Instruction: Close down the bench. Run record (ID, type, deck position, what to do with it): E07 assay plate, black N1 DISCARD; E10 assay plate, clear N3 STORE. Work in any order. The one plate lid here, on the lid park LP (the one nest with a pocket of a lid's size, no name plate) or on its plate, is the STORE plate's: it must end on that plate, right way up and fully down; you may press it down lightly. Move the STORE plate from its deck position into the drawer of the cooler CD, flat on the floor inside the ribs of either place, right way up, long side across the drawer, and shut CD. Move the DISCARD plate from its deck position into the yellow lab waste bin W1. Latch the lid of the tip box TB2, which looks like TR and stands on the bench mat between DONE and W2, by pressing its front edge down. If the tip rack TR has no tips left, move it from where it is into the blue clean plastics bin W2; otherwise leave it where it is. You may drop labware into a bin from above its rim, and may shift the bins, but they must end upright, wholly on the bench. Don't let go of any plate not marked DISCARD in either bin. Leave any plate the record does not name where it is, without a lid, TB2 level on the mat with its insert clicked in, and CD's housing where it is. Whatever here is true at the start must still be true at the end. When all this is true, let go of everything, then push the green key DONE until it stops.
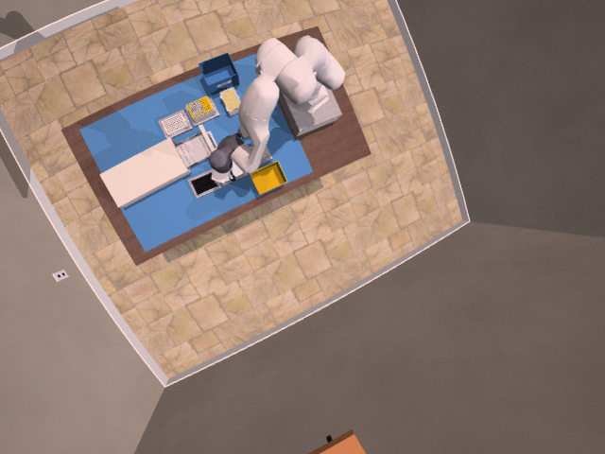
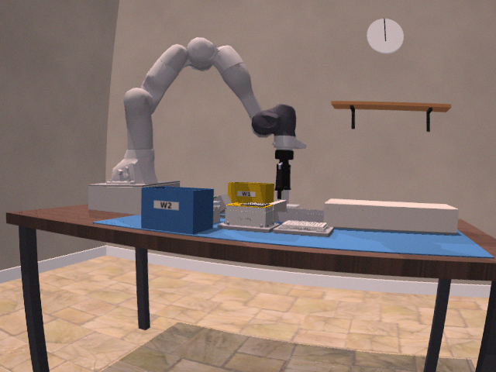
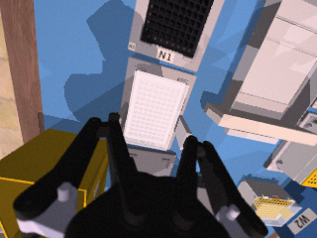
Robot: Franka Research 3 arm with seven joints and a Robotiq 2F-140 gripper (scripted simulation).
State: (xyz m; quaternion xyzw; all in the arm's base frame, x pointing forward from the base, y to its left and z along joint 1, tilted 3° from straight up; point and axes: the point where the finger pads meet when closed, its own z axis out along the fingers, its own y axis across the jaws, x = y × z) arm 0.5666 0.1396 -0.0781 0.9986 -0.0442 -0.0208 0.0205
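My gripper (image 3: 153, 115) is shut on the clear lid of a pale, finely gridded assay plate (image 3: 155, 109), gripping its long sides. I hold it low over a grey nest beside N1; in the side view the gripper (image 2: 282, 194) hangs just right of the yellow bin W1 (image 2: 248, 192). The black plate (image 3: 176, 22) (image 1: 202, 183) lies in nest N1. The cooler CD (image 1: 144, 170) has its drawer (image 1: 194, 148) pulled open, also in the wrist view (image 3: 277, 74). The tip rack TR (image 1: 200, 108) shows yellow tips. TB2 (image 1: 229, 100) stands near the blue bin W2 (image 1: 218, 72).
Another gridded plate (image 1: 175, 123) sits in a nest beside TR. W1 (image 1: 267, 177) is close by the gripper at the mat's edge. My arm hides the DONE key. The robot's grey base block (image 1: 312, 114) stands behind.
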